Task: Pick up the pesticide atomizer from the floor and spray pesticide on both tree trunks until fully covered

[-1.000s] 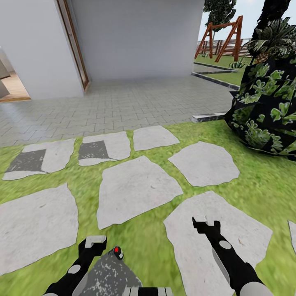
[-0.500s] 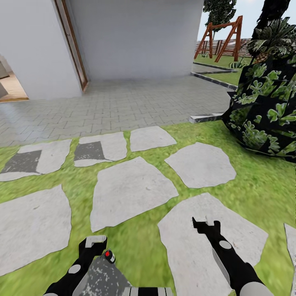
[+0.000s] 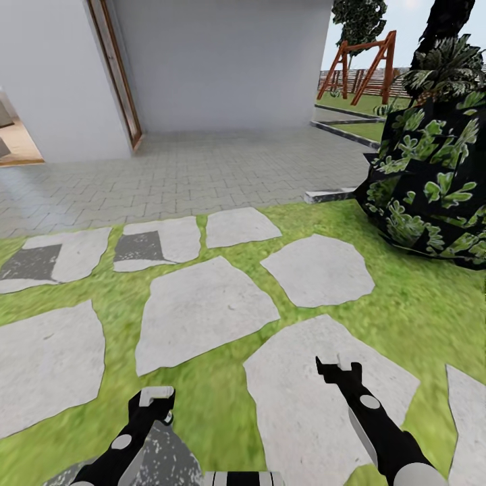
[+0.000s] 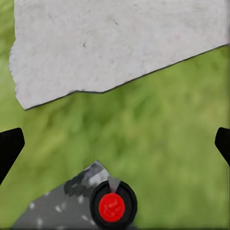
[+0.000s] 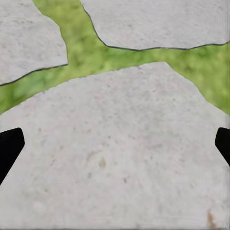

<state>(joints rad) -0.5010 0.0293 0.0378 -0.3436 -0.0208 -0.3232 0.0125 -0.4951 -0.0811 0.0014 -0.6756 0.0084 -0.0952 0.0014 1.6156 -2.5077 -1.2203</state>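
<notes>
Low in the head view lies a grey speckled atomizer (image 3: pixel 165 462) on the garden's grass (image 3: pixel 223 398), beside my left arm. Its black-rimmed red cap (image 4: pixel 112 207) and grey body (image 4: pixel 62 208) appear in the left wrist view, between and below the fingers. My left gripper (image 3: pixel 156 398) hangs open just above it, not touching. My right gripper (image 3: pixel 339 368) is open and empty over a pale stepping stone (image 3: pixel 324 398). A thick dark tree trunk shows at the upper right, and white specks can be seen on the grey surface by my left arm.
Several flat stepping stones (image 3: pixel 202 310) cross the lawn. A large dark green broad-leaved bush (image 3: pixel 432 182) stands at the right. Beyond lie a grey paved patio (image 3: pixel 202 169), the white house wall (image 3: pixel 223 61), a wooden door frame (image 3: pixel 115 74), a swing frame (image 3: pixel 364 61) and the slat fence (image 3: pixel 337 73).
The whole picture has slid left, so the camera has turned right. The atomizer's red cap has gone behind my left gripper in the head view. Both arms hold their pose.
</notes>
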